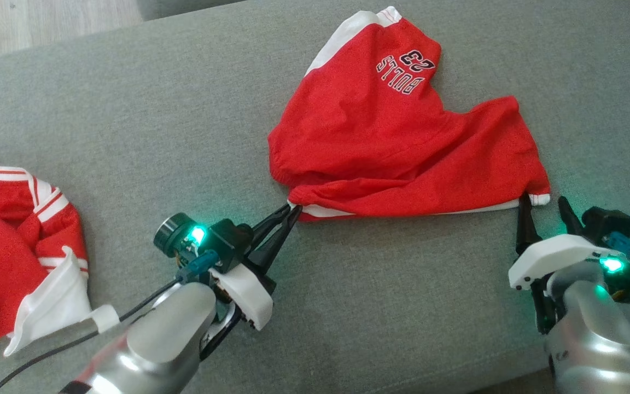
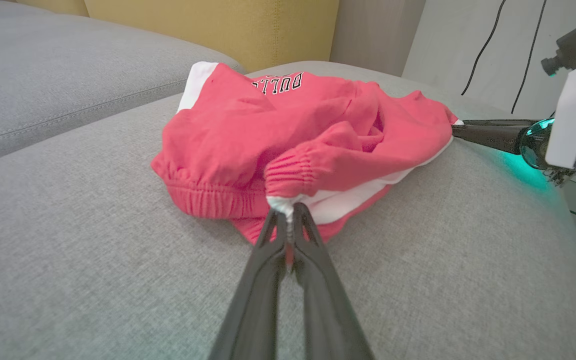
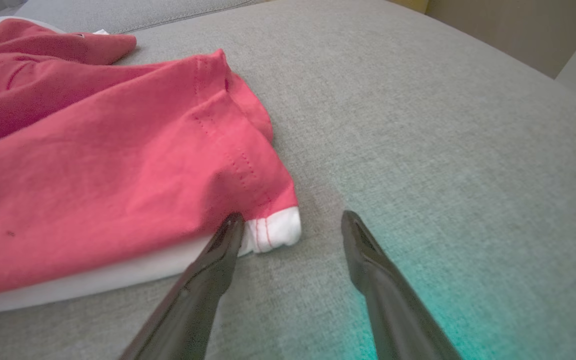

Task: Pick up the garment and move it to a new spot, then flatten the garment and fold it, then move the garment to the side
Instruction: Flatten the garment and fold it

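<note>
Flattening Bulls shorts [image 1: 397, 142]: left gripper [image 1: 293, 208] fingers clenched on waistband corner [image 2: 288, 197]; right gripper [image 1: 543, 200] fingers released; we should pinch hem [image 3: 274, 233] next.

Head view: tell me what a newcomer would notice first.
The red shorts with the BULLS 23 print lie crumpled on the grey cushion. The left pincer is shut on their near-left corner, the right pincer open at the white-hemmed right corner. A second red-and-white garment lies bunched at the left edge.
</note>
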Motion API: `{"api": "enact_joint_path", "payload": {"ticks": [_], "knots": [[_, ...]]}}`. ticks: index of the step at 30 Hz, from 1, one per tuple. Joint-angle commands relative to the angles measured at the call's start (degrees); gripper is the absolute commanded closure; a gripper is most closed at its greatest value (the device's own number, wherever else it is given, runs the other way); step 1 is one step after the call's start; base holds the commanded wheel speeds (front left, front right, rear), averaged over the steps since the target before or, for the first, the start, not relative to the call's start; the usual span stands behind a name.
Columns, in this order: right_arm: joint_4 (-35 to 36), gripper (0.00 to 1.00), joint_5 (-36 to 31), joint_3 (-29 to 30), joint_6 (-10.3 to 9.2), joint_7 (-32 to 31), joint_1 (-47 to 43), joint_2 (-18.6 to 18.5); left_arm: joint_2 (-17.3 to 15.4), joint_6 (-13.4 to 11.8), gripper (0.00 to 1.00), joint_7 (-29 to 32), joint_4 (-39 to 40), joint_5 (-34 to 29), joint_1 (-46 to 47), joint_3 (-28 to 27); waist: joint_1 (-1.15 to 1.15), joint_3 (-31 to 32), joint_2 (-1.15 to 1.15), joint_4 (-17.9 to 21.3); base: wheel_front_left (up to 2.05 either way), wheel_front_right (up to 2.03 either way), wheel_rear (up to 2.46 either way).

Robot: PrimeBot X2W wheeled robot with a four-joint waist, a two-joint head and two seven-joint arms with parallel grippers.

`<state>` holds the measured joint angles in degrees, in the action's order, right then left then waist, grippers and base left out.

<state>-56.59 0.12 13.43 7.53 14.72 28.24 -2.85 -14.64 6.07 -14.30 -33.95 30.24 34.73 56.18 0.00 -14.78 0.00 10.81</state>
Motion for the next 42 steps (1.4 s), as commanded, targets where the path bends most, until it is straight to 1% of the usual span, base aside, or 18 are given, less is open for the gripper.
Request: {"api": "enact_joint_path", "payload": {"ticks": [1,2,8,13,16,22,25,29,34,35,36,38,42], "knots": [[0.7,0.24,-0.5,-1.9,-0.04,0.2,1.1,0.0,-0.8,0.1,1.00,-0.7,1.0,-0.1,1.4,-1.8,0.00,0.1,0.00,0.0,0.00,0.00,0.00],[1.2,1.00,-0.8,-2.4,-0.04,0.3,1.1,0.0,-0.8,0.2,1.00,-0.7,0.9,-0.1,1.4,-1.8,0.00,0.2,0.00,0.0,0.00,0.00,0.00],[4.8,1.00,-1.6,-4.0,-0.04,0.3,-0.4,0.0,-0.8,-0.1,1.00,-0.7,0.9,0.4,0.5,-2.8,0.00,1.4,0.00,0.1,0.00,0.00,0.00],[8.8,1.00,0.3,-5.1,-0.04,0.3,-2.7,0.0,-1.2,-0.5,1.00,-0.7,1.7,1.6,-1.0,-5.2,0.00,3.0,0.00,0.1,0.00,0.00,0.00],[11.4,1.00,1.2,-6.4,-0.04,0.3,-4.1,0.0,-2.0,-0.6,1.00,-0.7,2.0,1.6,-1.5,-6.3,0.00,3.7,0.00,0.2,0.00,0.00,0.00],[18.4,1.00,5.0,-11.1,-0.04,0.3,-6.1,0.0,-3.3,-1.1,1.00,-0.7,3.4,1.4,-1.4,-8.3,0.00,5.3,0.00,0.5,0.00,0.00,0.00],[22.8,1.00,6.0,-13.3,-0.04,0.2,-6.2,-0.1,-3.3,-0.9,1.00,-0.7,4.9,3.4,-0.9,-10.7,0.00,6.7,0.00,0.6,0.00,0.00,0.00],[30.2,1.00,9.4,-16.4,-0.04,-2.4,-4.0,-1.9,-4.4,-0.9,1.00,-0.1,6.9,4.8,2.2,-12.8,0.00,8.9,0.00,0.7,0.00,0.00,0.00],[39.8,1.00,13.9,-19.4,-0.04,-7.3,0.5,-4.4,-5.8,-2.3,1.00,0.6,9.4,4.6,8.2,-15.6,0.00,11.7,0.00,-0.1,0.00,0.00,0.00],[39.8,1.00,13.9,-19.4,-0.04,-7.3,0.5,-4.4,-5.8,-2.3,1.00,0.6,9.4,4.6,8.2,-15.6,0.00,11.7,0.00,-0.1,0.00,0.00,0.00],[41.4,1.00,14.6,-19.5,-0.04,-8.1,1.5,-4.7,-5.9,-2.6,1.00,0.7,9.9,4.7,9.4,-16.2,0.00,12.3,0.00,-0.4,0.00,0.00,0.00],[43.9,1.00,15.6,-19.3,-0.04,-9.6,3.4,-4.9,-6.0,-3.5,1.00,0.7,11.0,4.8,11.9,-17.6,0.00,13.3,0.00,-1.0,0.00,0.00,0.00],[47.4,1.00,15.8,-19.3,-0.04,-12.0,5.6,-5.4,-5.9,-5.4,1.00,0.7,12.8,5.0,14.6,-19.4,0.00,14.7,0.00,-2.5,0.00,0.00,0.00]]}}
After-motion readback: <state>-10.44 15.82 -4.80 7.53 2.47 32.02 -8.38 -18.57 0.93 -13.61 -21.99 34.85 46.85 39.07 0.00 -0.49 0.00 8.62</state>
